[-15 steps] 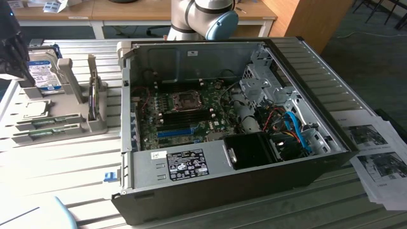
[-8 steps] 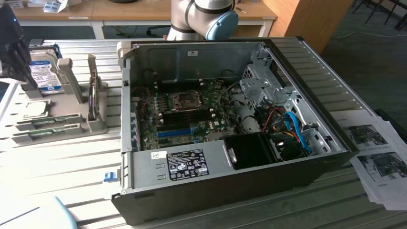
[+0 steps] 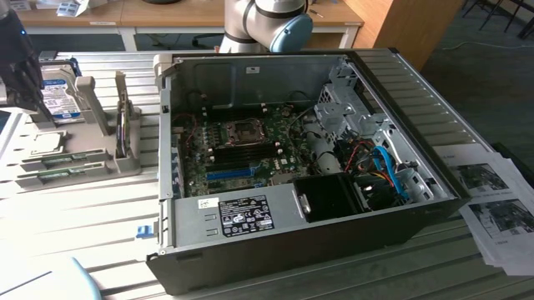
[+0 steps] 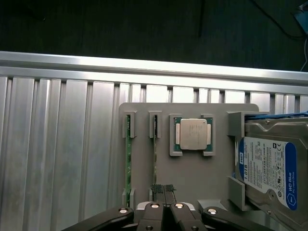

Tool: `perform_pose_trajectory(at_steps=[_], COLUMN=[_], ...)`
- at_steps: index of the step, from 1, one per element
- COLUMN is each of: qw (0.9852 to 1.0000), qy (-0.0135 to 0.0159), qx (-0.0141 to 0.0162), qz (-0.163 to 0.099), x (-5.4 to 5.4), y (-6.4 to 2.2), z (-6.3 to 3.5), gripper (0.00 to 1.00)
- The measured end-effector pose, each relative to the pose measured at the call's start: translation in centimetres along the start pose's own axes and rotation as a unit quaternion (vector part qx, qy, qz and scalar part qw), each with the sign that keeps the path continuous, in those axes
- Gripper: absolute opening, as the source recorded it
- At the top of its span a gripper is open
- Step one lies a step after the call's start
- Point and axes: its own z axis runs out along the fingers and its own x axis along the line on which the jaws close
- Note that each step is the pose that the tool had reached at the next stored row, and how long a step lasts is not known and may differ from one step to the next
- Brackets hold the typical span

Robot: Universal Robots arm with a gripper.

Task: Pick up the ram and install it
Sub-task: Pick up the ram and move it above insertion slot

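Now pincer point(image 4: 163, 188) seen closed, nothing gripped, positioned by end of ram point(image 4: 155, 154) seated in gray holder point(image 4: 144, 144) on counter point(image 4: 57, 144); second ram point(image 4: 127, 159) slotted alongside.

- Your arm point(image 3: 260, 22) stands at the scene's far side, its blue-capped joint point(image 3: 292, 31) turned toward the near side.
- Your gripper point(image 4: 163, 188) points downward, its two fingertips point(image 4: 157, 188) pressed together.

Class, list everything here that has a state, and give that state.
computer case: open, side panel off.
ram stick beside the processor: on edge in fixture slot.
other ram stick: on edge in fixture slot.
processor: seated in fixture cradle.
hard drive: held in fixture bracket.
gripper: shut, holding nothing.
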Motion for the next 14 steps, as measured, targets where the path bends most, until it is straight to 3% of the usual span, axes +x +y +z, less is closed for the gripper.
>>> perform_pose_trajectory(at_steps=[14], qw=[1.0], qy=[0.0], qx=[0.0001], qz=[0.0], x=[0.62], y=[0.02], z=[-0.01], gripper=[0.09])
